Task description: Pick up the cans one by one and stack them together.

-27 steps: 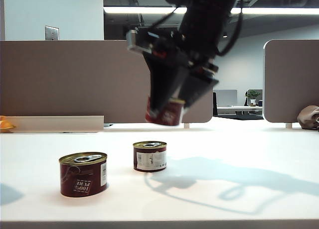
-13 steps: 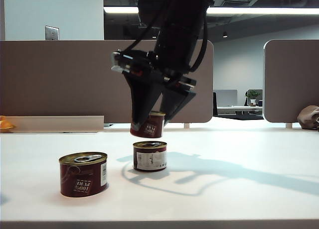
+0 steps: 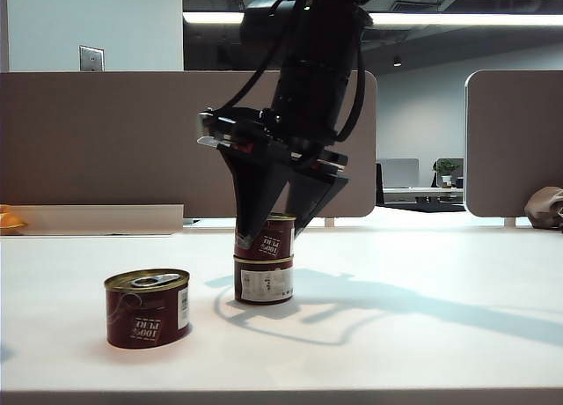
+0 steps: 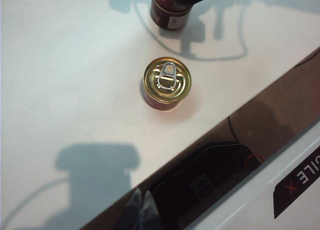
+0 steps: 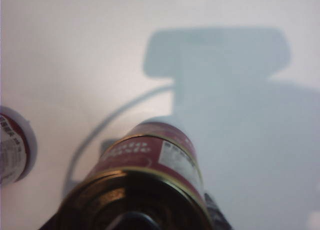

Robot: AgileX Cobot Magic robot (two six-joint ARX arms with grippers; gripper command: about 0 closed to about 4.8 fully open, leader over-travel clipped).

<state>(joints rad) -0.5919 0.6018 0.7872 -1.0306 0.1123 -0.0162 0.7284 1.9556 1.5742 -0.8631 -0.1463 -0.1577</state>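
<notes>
Three cans with dark red labels and gold lids are in view. My right gripper [image 3: 267, 236] hangs over the middle of the white table [image 3: 440, 335], shut on one can [image 3: 266, 239] [image 5: 150, 175]. That can is slightly tilted, and its base meets the lid of a second can [image 3: 264, 283] standing below it. A third can [image 3: 147, 307] [image 4: 166, 81] stands alone toward the front left. My left gripper [image 4: 141, 210] is shut and empty, hovering over the table's near edge, well short of the lone can. The stacked pair [image 4: 170, 10] shows beyond that can in the left wrist view.
Brown partition panels [image 3: 106, 141] stand behind the table. An orange object [image 3: 9, 220] lies at the far left and a brown bundle [image 3: 545, 207] at the far right. The robot's dark base [image 4: 225, 165] borders the table's near edge.
My right gripper has come down and to the left with its can, from high above the table to the top of the middle can. The two standing cans have not moved.
</notes>
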